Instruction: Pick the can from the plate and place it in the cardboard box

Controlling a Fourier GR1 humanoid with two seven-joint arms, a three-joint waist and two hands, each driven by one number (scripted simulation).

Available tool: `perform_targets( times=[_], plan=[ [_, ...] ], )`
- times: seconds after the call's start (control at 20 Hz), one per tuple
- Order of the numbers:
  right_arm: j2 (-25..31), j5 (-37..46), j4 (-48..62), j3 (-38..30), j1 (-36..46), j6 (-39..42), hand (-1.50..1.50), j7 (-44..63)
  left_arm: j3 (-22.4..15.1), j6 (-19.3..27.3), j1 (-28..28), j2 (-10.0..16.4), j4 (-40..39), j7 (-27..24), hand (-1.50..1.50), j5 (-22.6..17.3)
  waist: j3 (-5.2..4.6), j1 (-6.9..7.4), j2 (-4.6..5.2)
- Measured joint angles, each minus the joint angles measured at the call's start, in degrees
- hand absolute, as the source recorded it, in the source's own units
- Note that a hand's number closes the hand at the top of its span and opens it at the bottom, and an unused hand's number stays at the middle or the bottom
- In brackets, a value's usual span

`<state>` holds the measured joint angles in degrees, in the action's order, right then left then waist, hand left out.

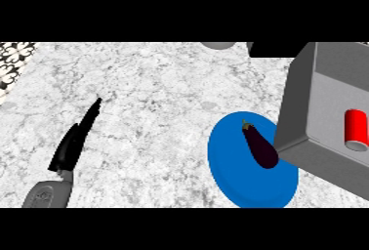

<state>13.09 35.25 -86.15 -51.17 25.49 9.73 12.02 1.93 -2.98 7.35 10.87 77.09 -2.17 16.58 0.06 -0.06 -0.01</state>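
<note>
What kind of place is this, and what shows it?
Probably a kitchen counter: a marbled worktop, a blue plate holding an aubergine, and a red can in a box.

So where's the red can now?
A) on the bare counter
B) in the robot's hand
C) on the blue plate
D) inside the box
D: the red can lies inside the box, and the blue plate holds only an eggplant.
</note>
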Motion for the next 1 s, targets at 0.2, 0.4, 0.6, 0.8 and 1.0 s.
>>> perform_targets(
  times=[0.2, 0.4, 0.6, 0.8, 1.0],
  plan=[
    [2.0, -6.3, 3.8, -5.4, -1.2, -3.5, -1.5, -5.4, 0.2, 0.0, -0.1, 0.1, 0.3, -0.3, 0.0, 0.1, 0.01, -0.04, 0.02],
    [5.2, -12.3, 8.5, -9.6, -3.7, -5.1, -1.5, -12.0, 0.3, -0.7, -1.0, 0.6, 1.9, 0.4, 0.0, -0.1, 0.0, 0.0, 0.0],
    [9.2, -17.5, 14.3, -12.9, -6.4, -5.8, -1.5, -18.1, 1.0, -1.3, -1.6, 1.0, 3.1, 0.8, 0.0, -0.6, 0.0, 0.03, 0.01],
    [12.8, -21.8, 20.5, -15.4, -9.4, -6.3, -1.5, -24.2, 1.3, -1.2, -0.2, 0.8, 1.0, 0.0, 0.0, -0.3, -0.18, -0.1, -0.01],
    [17.1, -25.8, 26.7, -17.0, -12.7, -5.1, -1.5, -29.1, 1.7, -1.4, 0.3, 0.8, 0.6, -0.1, 0.0, -0.3, -0.53, -0.09, -0.09]
  ],
)
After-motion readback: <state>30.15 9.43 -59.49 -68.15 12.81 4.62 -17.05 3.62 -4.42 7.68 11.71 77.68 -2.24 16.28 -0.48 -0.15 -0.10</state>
